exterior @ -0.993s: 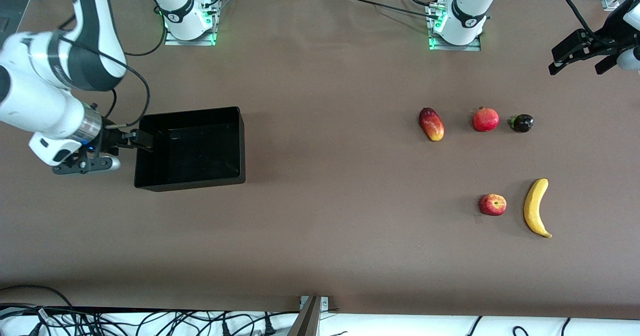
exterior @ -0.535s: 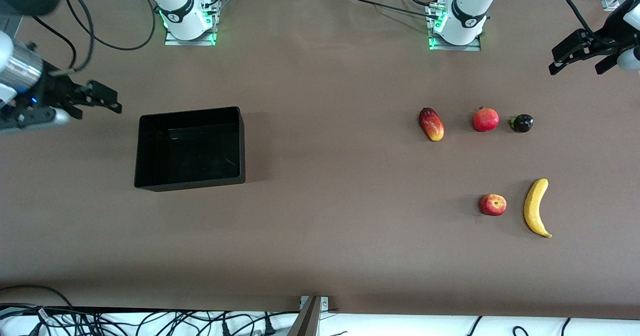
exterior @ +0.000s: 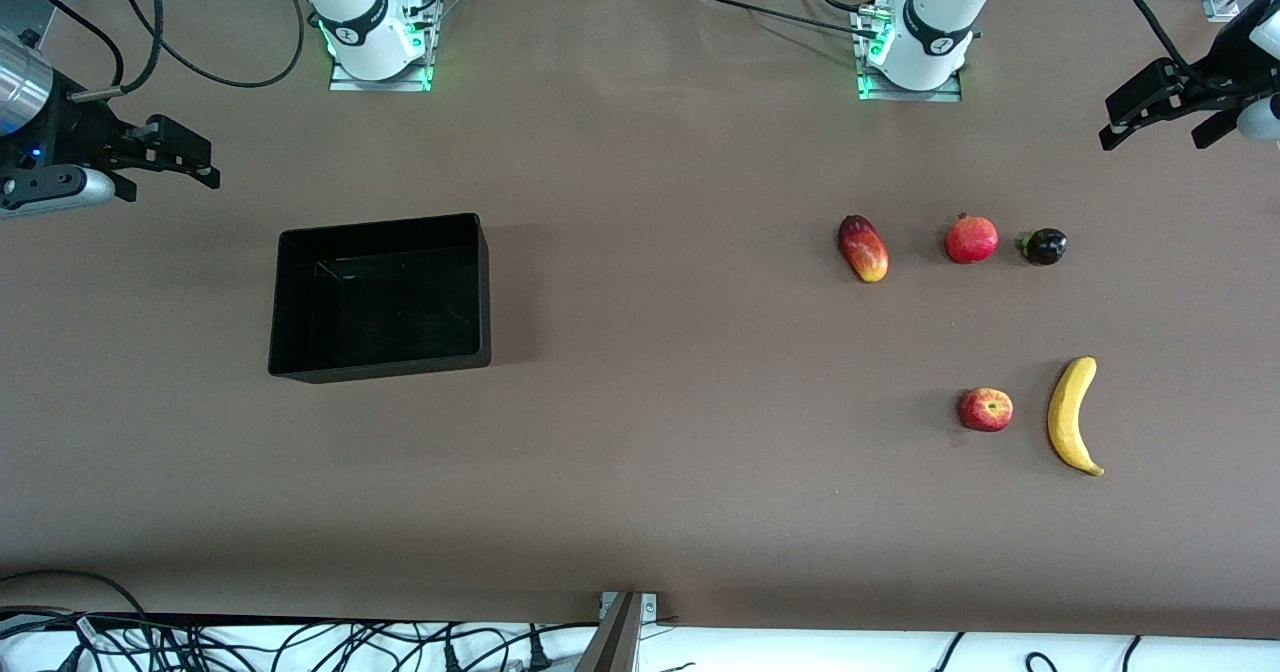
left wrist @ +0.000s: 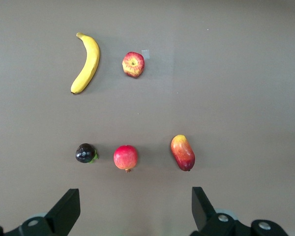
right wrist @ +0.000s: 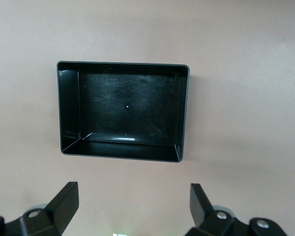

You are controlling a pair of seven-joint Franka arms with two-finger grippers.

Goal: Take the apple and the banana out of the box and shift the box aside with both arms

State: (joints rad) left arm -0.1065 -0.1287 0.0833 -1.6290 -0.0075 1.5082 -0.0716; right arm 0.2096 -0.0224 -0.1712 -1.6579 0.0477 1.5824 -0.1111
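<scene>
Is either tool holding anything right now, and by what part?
Nothing is held. The left tool and right tool are both open and empty; the box sits free on the table.

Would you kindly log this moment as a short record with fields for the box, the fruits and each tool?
box: black tray, empty, toward the right arm's end of the table
task fruits: apple beside banana, apart, on the table
other fruits: mango, pomegranate, dark purple fruit, in a row farther from the front camera
left tool: open, empty
right tool: open, empty
</scene>
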